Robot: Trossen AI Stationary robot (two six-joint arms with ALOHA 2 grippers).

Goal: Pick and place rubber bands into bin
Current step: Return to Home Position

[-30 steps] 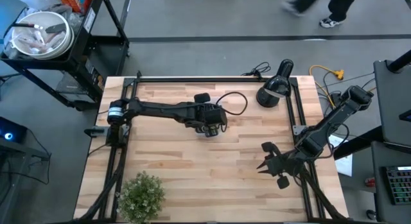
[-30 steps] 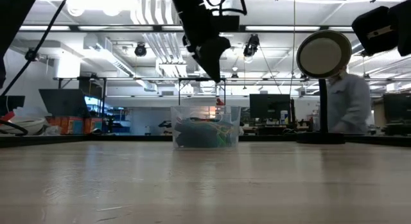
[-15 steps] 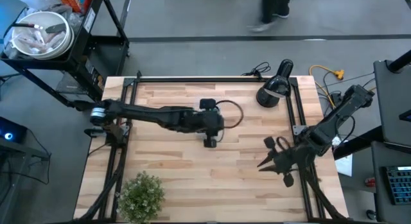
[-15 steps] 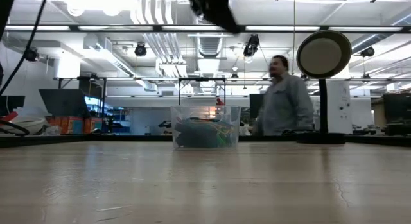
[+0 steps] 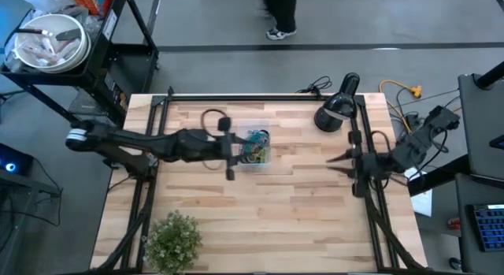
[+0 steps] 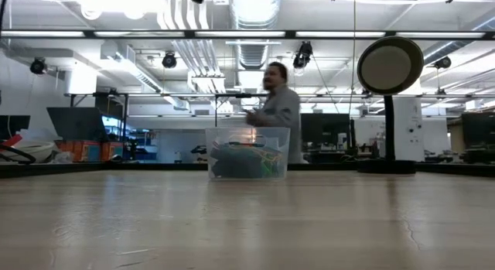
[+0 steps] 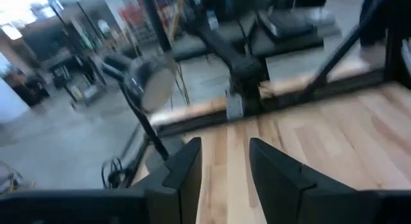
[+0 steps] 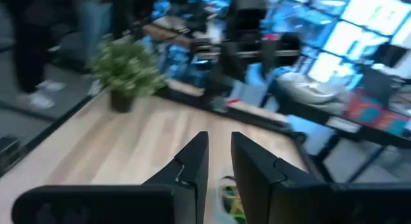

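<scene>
The bin (image 5: 256, 146) is a small clear tub standing on its base mid-table, a little toward the far edge. The rubber bands (image 5: 257, 141), a green, blue and yellow tangle, lie inside it; they show through its wall in the low view (image 6: 249, 163). My left gripper (image 5: 235, 154) hovers just left of the bin, open and empty (image 7: 225, 166). My right gripper (image 5: 332, 158) is at the table's right side and points left toward the bin. It is open by a narrow gap and empty (image 8: 219, 161). The bin's rim (image 8: 228, 190) shows beyond its fingers.
A black desk lamp (image 5: 335, 109) stands at the far right corner, and a potted plant (image 5: 173, 239) sits at the near left edge. Black frame rails (image 5: 354, 141) run along the table's sides. A cable loop (image 5: 213, 117) hangs off my left arm. A person (image 6: 280, 107) walks behind the table.
My left arm has drawn back toward the table's left edge and risen out of the low view, uncovering the bin from above. My right arm has swung from the near right corner toward the far edge and turned level, pointing left. The person has walked leftward behind the table.
</scene>
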